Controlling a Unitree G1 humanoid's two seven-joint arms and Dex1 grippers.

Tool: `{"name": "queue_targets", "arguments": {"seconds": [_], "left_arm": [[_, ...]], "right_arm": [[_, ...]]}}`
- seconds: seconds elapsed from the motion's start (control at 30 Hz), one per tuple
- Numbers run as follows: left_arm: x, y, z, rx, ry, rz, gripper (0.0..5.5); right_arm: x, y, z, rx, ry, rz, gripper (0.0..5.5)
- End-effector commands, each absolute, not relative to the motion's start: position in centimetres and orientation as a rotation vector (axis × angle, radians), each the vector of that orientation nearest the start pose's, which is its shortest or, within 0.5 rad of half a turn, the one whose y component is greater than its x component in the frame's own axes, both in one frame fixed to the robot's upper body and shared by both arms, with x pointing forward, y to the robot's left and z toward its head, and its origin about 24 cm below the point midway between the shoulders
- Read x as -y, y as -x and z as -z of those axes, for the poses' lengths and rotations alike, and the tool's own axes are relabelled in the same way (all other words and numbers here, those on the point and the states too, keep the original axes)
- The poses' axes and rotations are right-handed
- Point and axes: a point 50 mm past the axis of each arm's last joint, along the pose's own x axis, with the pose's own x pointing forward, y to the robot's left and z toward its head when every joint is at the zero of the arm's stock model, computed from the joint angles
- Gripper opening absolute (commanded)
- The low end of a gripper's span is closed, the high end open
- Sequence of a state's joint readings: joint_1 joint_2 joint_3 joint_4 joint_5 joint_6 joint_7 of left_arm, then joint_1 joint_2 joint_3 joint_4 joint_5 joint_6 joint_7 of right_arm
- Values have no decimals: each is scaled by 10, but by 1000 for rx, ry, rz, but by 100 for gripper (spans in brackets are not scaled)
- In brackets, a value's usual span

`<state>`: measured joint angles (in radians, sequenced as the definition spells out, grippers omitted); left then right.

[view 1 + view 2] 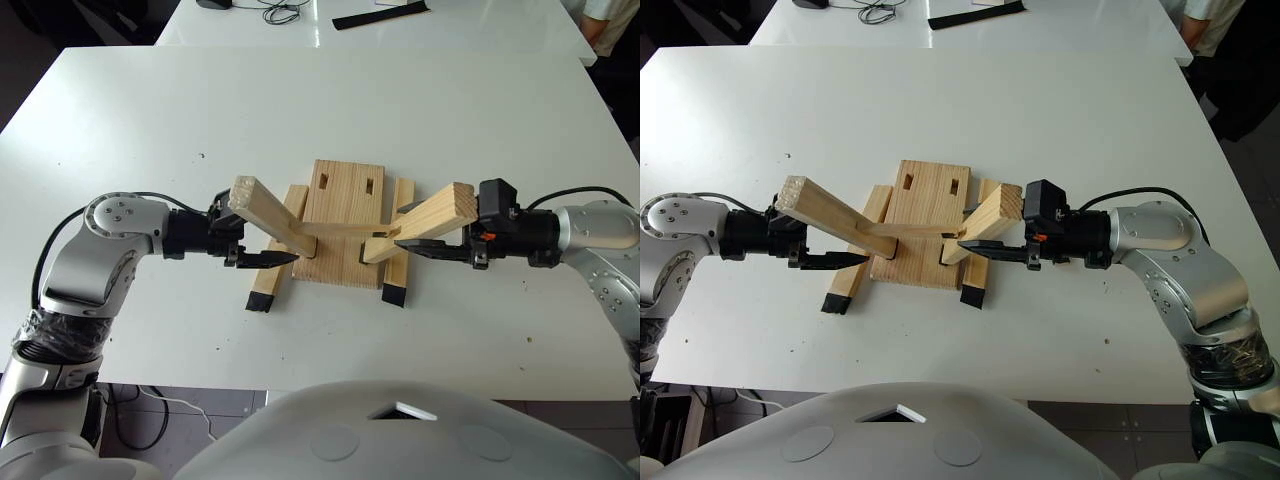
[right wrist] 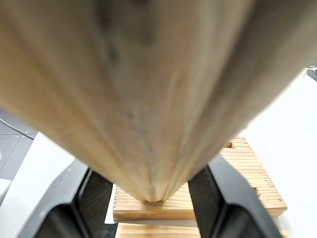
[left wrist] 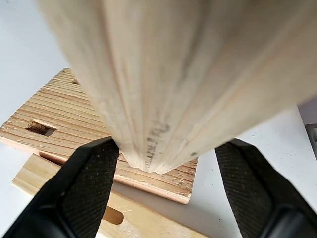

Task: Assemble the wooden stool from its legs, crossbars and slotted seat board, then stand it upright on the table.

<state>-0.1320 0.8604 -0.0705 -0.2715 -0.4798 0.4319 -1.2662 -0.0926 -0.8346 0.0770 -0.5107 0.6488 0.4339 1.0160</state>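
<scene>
L gripper (image 1: pixel 266 257) clamps the left leg (image 1: pixel 268 208), R gripper (image 1: pixel 422 247) clamps the right leg (image 1: pixel 432 214), both legs tilted. I see a crossbar (image 1: pixel 345 231) btwn them, over the slotted seat board (image 1: pixel 345 185), which lies flat mid-table (image 1: pixel 150 120) w/ spare legs (image 1: pixel 268 288) either side.

The seat board (image 1: pixel 345 200) lies mid-table (image 1: pixel 200 110) between two flat legs (image 1: pixel 268 283). Above it a left leg (image 1: pixel 268 213) and a right leg (image 1: pixel 430 218) tilt, a crossbar (image 1: pixel 345 231) between them.
</scene>
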Motion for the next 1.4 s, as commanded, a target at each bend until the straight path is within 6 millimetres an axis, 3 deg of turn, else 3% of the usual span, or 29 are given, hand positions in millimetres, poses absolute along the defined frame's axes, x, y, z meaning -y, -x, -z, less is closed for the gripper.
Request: {"name": "queue_targets", "arguments": {"seconds": [0.03, 0.47, 0.9, 1.4], "left_arm": [[-195, -221, -124, -383, -298, 1444, 336], [-183, -216, -122, -385, -294, 1518, 336], [-166, -211, -134, -346, -284, 1608, 336], [-152, -231, -137, -296, -272, 1540, 336]], "right_arm": [[167, -210, -134, -253, 270, -1348, 203], [168, -214, -130, -286, 293, -1385, 203], [167, -209, -129, -317, 346, -1478, 203], [167, -204, -120, -339, 315, -1472, 203]]}}
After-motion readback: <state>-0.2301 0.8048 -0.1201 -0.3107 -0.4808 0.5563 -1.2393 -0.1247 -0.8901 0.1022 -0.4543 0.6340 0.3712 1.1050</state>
